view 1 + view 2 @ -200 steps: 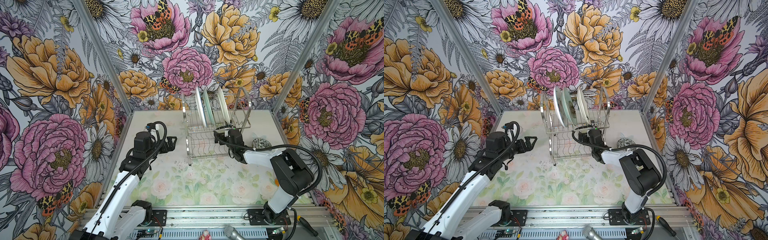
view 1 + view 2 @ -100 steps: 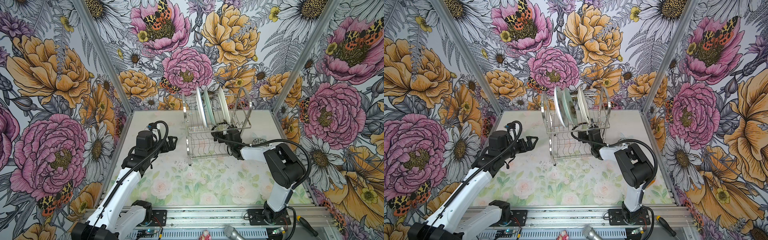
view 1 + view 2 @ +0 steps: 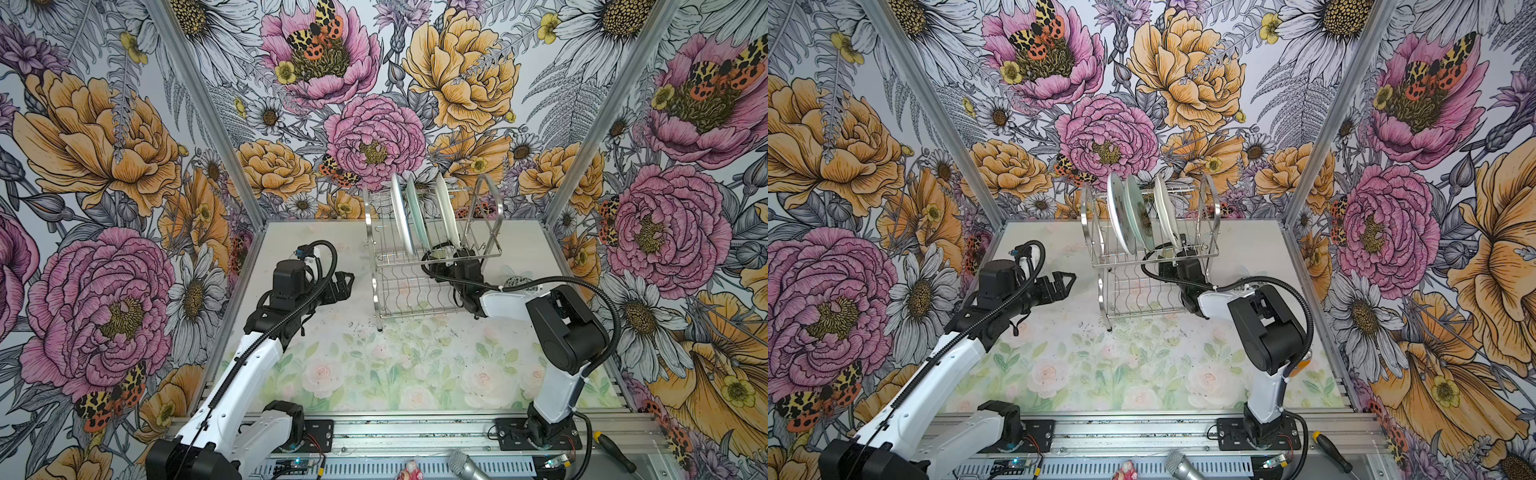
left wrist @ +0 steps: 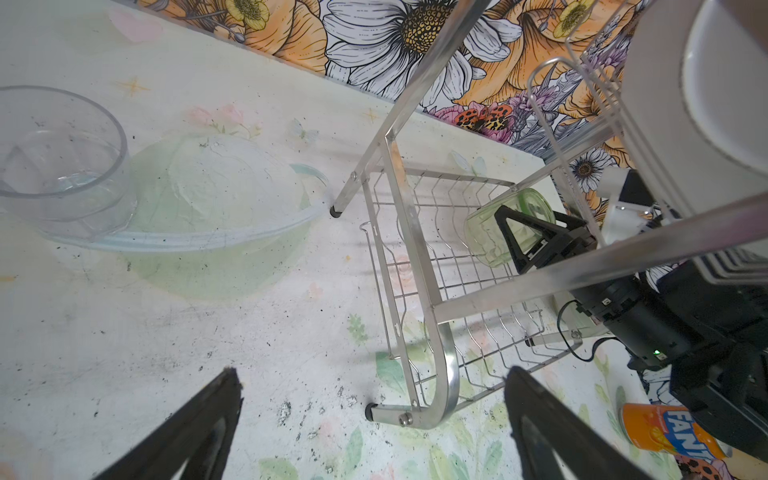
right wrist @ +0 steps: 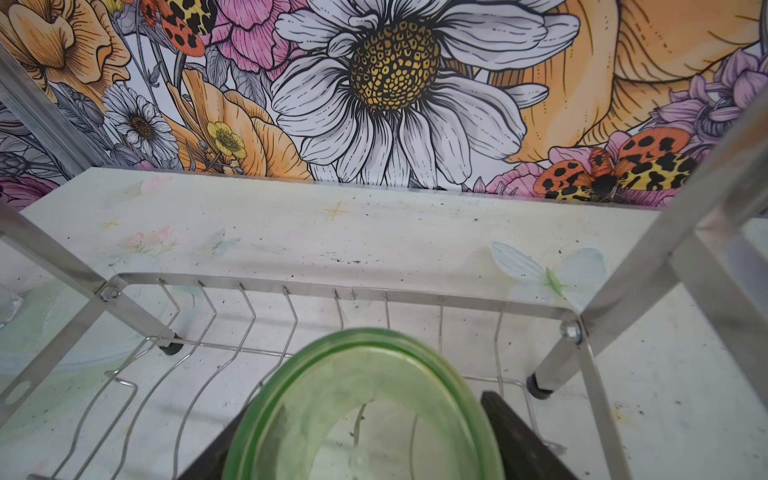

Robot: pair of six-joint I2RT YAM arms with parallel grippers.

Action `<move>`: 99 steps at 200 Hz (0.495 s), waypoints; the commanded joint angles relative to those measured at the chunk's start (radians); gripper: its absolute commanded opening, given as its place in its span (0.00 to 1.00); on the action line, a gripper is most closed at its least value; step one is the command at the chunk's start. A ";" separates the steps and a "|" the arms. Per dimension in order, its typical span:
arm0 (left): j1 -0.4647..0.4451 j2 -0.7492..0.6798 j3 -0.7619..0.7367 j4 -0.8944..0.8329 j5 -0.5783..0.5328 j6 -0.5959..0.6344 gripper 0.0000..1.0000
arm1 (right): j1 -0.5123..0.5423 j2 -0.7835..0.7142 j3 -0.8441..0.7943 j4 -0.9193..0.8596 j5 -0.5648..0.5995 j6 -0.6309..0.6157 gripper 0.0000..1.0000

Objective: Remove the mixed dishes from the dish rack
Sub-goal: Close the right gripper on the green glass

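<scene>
The chrome dish rack (image 3: 415, 291) (image 3: 1129, 291) stands at the back middle of the table. Three plates (image 3: 401, 220) (image 3: 1121, 216) stand on edge in its upper shelf. A green tumbler (image 5: 361, 395) (image 4: 490, 232) sits tilted on the lower tier. My right gripper (image 5: 361, 415) reaches into that tier, and its black fingers (image 4: 523, 237) lie against both sides of the tumbler. My left gripper (image 3: 348, 282) (image 4: 372, 370) hangs open and empty just left of the rack's front leg.
A clear tumbler (image 4: 62, 166) sits on the table left of the rack. A black-white patterned bowl (image 3: 515, 280) lies right of it. An orange drink can (image 4: 665, 432) stands near the right arm.
My right gripper pushed deeper into the rack's lower tier and its jaws narrowed onto the green tumbler. The left arm barely moved, still open.
</scene>
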 commanded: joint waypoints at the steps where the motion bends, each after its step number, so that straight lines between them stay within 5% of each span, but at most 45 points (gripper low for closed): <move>1: 0.009 0.000 0.029 0.023 0.019 0.017 0.99 | -0.004 0.003 0.015 0.034 -0.032 0.002 0.71; 99: 0.010 -0.019 0.030 0.023 0.044 -0.003 0.99 | -0.002 -0.078 -0.057 0.032 -0.143 0.054 0.61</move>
